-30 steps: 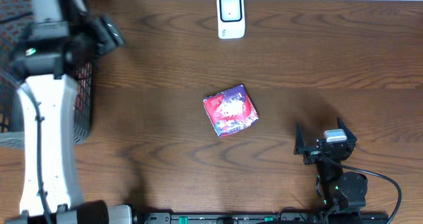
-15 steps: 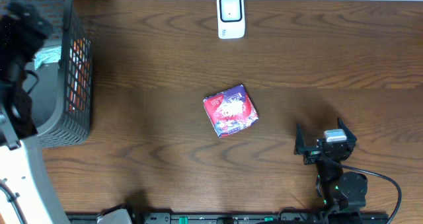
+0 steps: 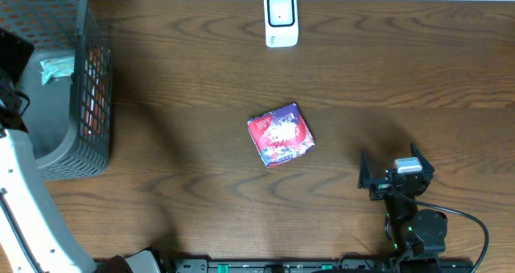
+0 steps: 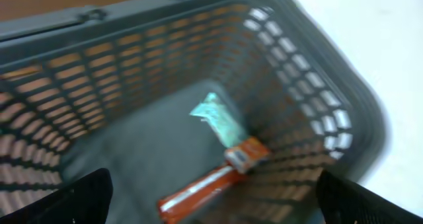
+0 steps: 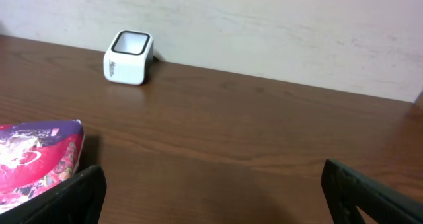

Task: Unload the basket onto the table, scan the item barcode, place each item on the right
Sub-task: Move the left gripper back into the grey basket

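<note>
Both grippers stand wide and empty, left gripper [image 4: 221,201] over the mesh basket [image 4: 317,98], right gripper [image 3: 392,170] near the red-purple packet [image 3: 280,135] lying mid-table; best to pinch its edge, lift, and turn the unseen barcode squarely toward the white scanner [image 3: 281,19].

The basket [image 3: 95,80] stands on the bench [image 3: 402,64] at the upper left of the overhead frame, against the left edge. Inside it, in the left wrist view, a small packet [image 4: 215,117] lies near the middle of the floor, and a long pack [image 4: 198,187] lies just below it. The scanner [image 3: 281,19] sits at the top centre. The pouch [image 3: 280,134] lies in the middle of the frame, below the scanner. The right end effector [image 3: 389,155] is at the lower right, well apart from the pouch.
</note>
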